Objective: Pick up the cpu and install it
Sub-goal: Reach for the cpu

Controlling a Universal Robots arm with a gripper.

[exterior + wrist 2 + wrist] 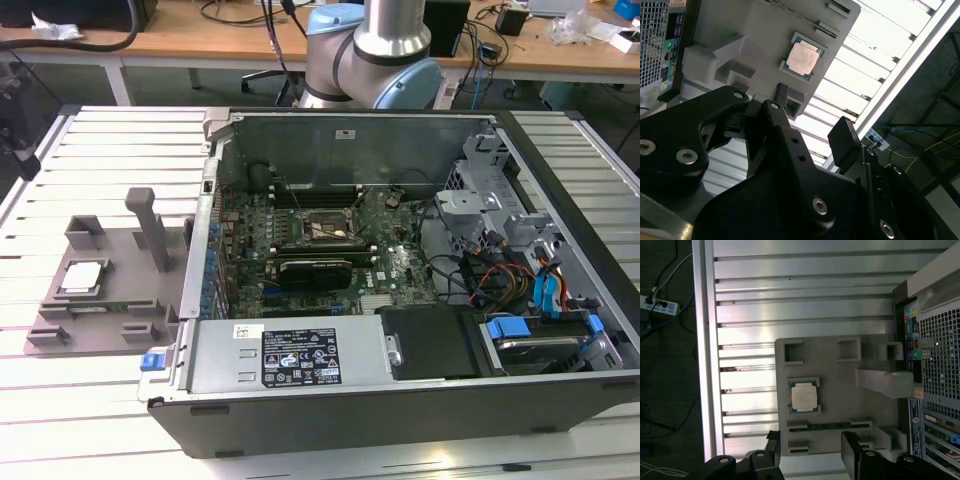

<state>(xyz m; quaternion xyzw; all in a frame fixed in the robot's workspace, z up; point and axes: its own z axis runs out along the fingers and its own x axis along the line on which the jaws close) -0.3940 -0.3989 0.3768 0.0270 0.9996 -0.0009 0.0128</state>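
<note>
Silvery-grey cpu (804, 396) with a teal rim, plain grey tray (840, 371), matte black gripper (811, 447), silver striped table (110, 135), green motherboard (392, 262), and blue clips (507, 328) around 4 o'clock in the exterior view.

exterior view looks down on the case (350, 150); both wrist views share the tray (840, 385) (765, 30).

The cpu (804, 396) lies flat in the grey tray (840, 375) on the slatted table (800, 290). The gripper (811, 446), jaws apart, hovers at the cpu's six o'clock, and the case (935, 340) is at three.
</note>
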